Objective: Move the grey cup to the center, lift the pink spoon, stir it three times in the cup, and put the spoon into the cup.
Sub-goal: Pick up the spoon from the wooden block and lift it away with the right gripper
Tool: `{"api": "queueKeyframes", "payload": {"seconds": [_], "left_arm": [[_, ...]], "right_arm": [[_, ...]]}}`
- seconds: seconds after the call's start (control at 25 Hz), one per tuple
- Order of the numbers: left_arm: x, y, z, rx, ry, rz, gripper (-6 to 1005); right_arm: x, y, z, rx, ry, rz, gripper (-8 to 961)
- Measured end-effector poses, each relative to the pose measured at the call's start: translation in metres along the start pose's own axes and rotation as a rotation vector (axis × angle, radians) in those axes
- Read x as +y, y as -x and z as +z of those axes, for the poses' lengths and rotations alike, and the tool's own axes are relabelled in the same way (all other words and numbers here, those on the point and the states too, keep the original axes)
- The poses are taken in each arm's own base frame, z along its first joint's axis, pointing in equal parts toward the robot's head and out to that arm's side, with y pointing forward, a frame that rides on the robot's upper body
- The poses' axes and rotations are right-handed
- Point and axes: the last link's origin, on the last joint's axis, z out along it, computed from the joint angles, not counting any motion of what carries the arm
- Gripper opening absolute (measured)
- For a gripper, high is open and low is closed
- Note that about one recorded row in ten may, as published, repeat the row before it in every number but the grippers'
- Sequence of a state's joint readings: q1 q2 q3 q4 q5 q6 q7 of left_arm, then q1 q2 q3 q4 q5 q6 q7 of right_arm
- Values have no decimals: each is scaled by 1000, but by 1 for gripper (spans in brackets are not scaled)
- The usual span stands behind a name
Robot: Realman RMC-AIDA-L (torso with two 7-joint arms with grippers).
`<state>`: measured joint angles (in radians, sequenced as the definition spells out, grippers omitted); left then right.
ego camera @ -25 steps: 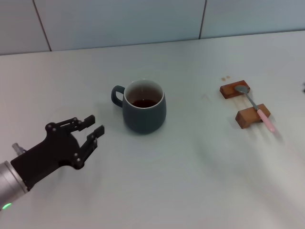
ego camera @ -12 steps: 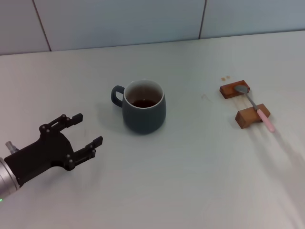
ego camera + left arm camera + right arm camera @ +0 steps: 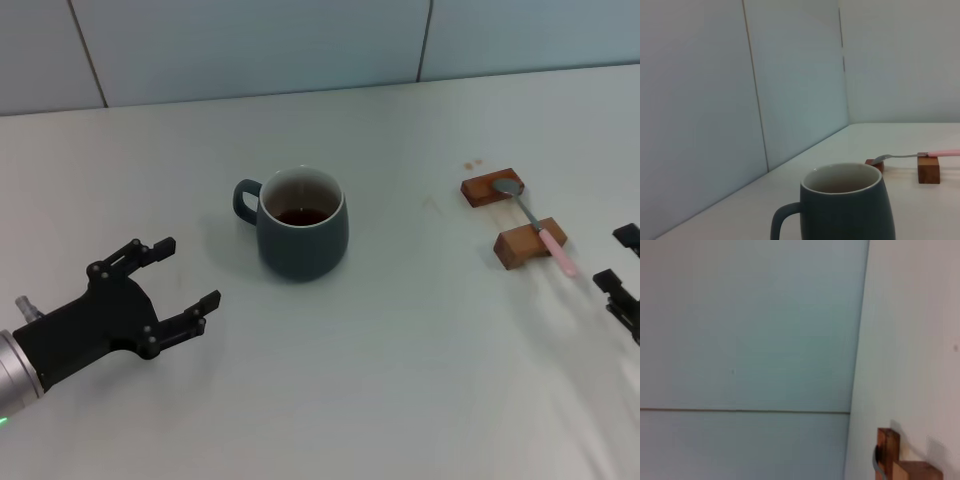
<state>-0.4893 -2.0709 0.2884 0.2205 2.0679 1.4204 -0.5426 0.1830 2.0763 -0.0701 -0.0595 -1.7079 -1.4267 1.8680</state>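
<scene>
The grey cup stands upright near the table's middle, handle toward the left, with brown residue inside. It also shows in the left wrist view. The pink spoon lies across two brown wooden blocks to the right of the cup, with its bowl on the far block. It also shows in the left wrist view. My left gripper is open and empty, low at the left and apart from the cup. My right gripper shows at the right edge, open, just right of the spoon's pink handle.
The far wooden block and the near wooden block carry the spoon; the blocks also show in the right wrist view. A tiled wall runs behind the white table.
My left gripper has spread its fingers wider. My right gripper has come into view at the right edge.
</scene>
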Motion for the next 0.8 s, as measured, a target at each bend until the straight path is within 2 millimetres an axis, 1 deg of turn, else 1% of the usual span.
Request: {"api": "queueKeyframes", "payload": {"seconds": [0.24,0.8], "left_arm": [[1,0,1,0,12,5,837],[2,-1,5,-8,38,17,836]], "right_arm": [[-4,-6,7,22,-31,11,709],[-4,-9,21,38,-49,9,696]]}}
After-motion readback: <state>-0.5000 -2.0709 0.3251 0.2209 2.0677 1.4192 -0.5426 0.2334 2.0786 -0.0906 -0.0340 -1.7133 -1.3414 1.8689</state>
